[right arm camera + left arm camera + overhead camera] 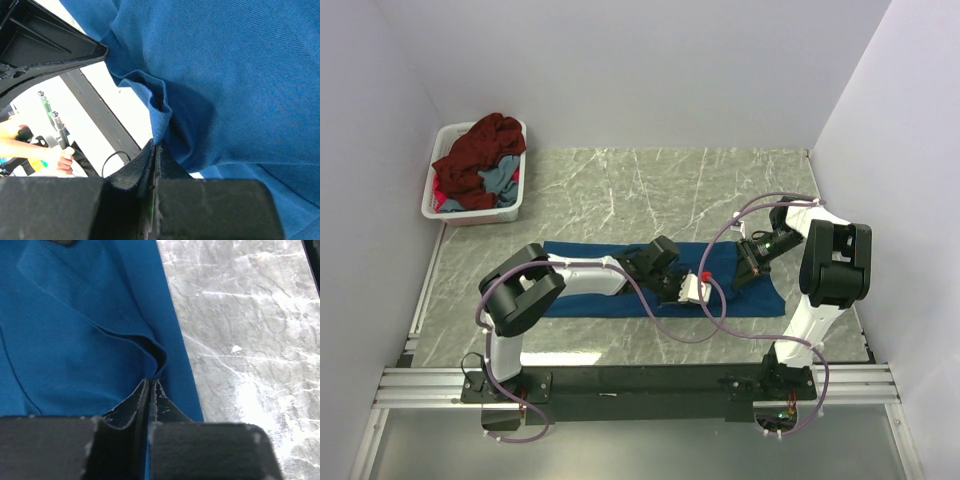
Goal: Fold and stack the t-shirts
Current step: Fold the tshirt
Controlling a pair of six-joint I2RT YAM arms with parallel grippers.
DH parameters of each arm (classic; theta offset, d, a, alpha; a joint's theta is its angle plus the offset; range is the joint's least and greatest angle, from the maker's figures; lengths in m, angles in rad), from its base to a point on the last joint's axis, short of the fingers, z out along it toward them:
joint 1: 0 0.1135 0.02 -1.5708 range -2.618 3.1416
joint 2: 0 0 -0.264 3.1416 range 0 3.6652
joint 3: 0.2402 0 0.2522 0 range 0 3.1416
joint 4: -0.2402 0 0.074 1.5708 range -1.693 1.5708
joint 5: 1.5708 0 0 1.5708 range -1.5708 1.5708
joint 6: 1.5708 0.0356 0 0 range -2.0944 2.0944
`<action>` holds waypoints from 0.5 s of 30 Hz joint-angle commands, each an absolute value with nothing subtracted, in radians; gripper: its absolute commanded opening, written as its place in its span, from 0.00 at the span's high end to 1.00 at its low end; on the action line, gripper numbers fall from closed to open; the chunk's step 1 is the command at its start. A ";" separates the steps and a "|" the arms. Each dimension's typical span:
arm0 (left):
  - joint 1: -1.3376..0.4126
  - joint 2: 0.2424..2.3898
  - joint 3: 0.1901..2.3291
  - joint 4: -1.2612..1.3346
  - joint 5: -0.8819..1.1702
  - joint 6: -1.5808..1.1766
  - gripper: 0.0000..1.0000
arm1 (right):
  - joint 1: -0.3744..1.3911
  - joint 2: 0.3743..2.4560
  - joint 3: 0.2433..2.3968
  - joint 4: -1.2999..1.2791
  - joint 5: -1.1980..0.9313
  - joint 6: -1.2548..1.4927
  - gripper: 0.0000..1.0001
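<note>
Blue t-shirt [580, 305] — middle behind arms [588, 276]

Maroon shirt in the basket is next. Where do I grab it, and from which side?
Pinch the bunched crest of the maroon shirt, heaped above the rim of the white basket, coming straight down. The walls block side approaches; the raised folds give a ridge to close on. The left gripper, now shut on the blue t-shirt, sits nearer.

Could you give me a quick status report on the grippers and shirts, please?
Grippers: left gripper shut on the blue shirt edge, right gripper likewise. The maroon shirt in the basket. Nothing in the way.
</note>
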State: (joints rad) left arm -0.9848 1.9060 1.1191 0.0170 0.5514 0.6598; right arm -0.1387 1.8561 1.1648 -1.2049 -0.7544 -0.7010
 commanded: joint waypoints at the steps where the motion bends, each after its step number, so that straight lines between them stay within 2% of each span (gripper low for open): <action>1: -0.973 1.871 1.160 0.003 0.586 0.661 0.98 | -0.147 1.845 1.181 -1.236 -0.785 -0.721 1.00; 15: -0.828 1.884 1.264 -0.058 0.640 0.574 0.99 | -0.173 1.856 1.336 -1.224 -0.808 -0.675 1.00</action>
State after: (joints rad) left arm -0.8574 1.9060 1.2007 -0.0559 0.6052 0.6144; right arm -0.1684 1.8557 1.2781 -1.2308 -0.7910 -0.6930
